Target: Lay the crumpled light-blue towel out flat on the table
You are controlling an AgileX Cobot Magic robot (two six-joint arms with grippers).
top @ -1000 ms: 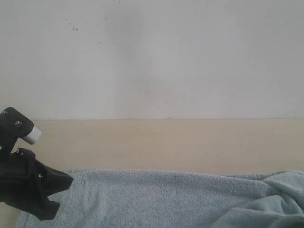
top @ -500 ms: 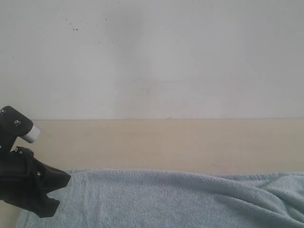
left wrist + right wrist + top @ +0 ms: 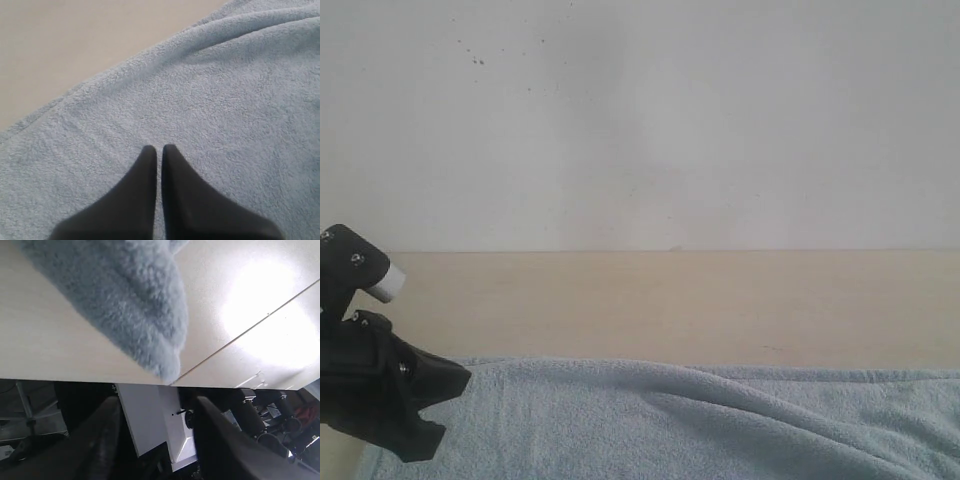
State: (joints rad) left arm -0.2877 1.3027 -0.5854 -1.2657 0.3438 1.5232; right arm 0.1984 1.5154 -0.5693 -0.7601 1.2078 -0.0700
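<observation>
Towel [image 3: 670,420] soft, limp, we judge | left gripper [image 3: 159,148] closed, empty, over it | right gripper [image 3: 156,404] wide, empty | we favour pinching its corner at the table [image 3: 670,300] edge.

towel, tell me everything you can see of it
The pale light-blue fluffy terry-cloth towel lies on the pale beige tabletop, spread wide across the exterior view's near part and cut off at the bottom. Its pile looks thick and soft. It is mostly flat, with long low folds toward the right. The black left end effector, jaws closed, is over its left end; contact cannot be told. The right wrist view shows a rounded end near the table's edge.
</observation>
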